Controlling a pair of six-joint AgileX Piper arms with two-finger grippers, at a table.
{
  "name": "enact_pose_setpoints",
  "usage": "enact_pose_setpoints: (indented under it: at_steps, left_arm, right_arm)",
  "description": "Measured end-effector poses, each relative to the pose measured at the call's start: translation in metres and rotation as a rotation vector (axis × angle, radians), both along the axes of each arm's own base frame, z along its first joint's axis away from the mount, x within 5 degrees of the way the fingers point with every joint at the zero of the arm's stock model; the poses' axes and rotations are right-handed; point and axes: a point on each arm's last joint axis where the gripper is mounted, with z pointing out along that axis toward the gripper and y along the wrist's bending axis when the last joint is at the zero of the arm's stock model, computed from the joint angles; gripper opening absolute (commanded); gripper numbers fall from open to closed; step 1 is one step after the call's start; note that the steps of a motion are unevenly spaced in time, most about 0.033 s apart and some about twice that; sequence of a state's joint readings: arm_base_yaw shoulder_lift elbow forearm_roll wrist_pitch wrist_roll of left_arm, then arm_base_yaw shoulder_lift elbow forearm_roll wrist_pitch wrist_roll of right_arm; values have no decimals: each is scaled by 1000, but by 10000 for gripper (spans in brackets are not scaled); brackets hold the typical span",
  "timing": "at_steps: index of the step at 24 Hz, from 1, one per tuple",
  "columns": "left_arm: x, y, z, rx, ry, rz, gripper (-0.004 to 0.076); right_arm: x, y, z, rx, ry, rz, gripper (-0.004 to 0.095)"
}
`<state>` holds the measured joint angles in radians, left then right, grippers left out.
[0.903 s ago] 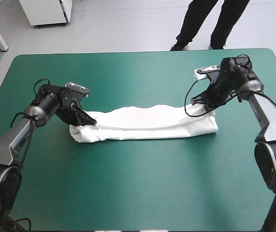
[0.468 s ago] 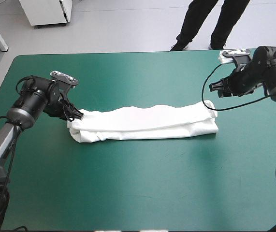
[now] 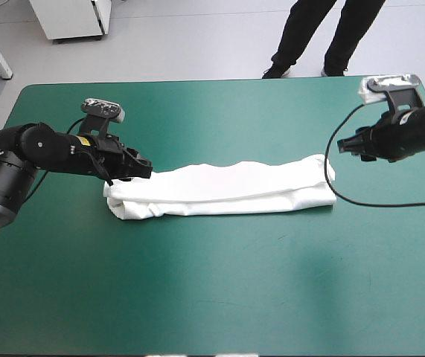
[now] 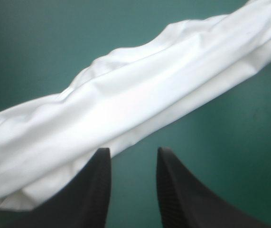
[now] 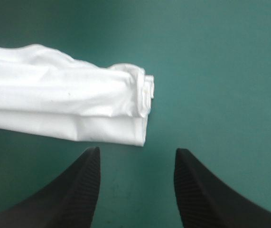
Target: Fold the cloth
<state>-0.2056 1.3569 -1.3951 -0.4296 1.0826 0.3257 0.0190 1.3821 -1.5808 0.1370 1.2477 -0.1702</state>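
I've let go: left gripper [image 4: 130, 152] and right gripper [image 5: 136, 151] both stand spread. Right's backed off to 3 o'clock of the T-shirt [image 3: 219, 190]; lengthwise fold looks laid.

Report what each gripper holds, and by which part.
Nothing is held. The left gripper stands open at the T-shirt's left end, with only bare cover between its fingers. The right gripper is open too, clear of the right end.

Left hand [image 3: 145, 170] parted, empty, pointing inward; right hand [image 3: 344, 146] parted wider, empty, pointing inward; well apart
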Motion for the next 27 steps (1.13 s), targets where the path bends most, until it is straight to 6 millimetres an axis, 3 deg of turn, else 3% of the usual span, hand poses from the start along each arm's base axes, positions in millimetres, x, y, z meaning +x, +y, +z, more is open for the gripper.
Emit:
enact_pose_setpoints:
  at_steps: [2,7,10,13,19,22,27]
  left_arm:
    - [6,-7,-2,-52,-8,-42,-24]
    - [23,-19,-15,-124,-4,-124,-22]
    - [40,-37,-39,-127,46,-168,-22]
    - [56,-67,-70,-97,103,-230,-22]
    - [86,-124,-110,69,156,-311,-22]
    - [110,-134,-133,130,192,-304,-22]
    - [123,-140,-171,165,272,-304,-22]
  right_arm:
    - [-10,-3,-11,-35,34,-10,469]
    - [-26,-8,-36,-81,109,-28,469]
    - [-26,-8,-46,-84,115,-35,469]
    - [-20,-9,-47,-89,94,-39,469]
    - [-4,-10,-62,-89,137,-66,469]
    - [12,-5,-78,-38,178,-54,469]
    - [42,0,-104,3,264,-29,498]
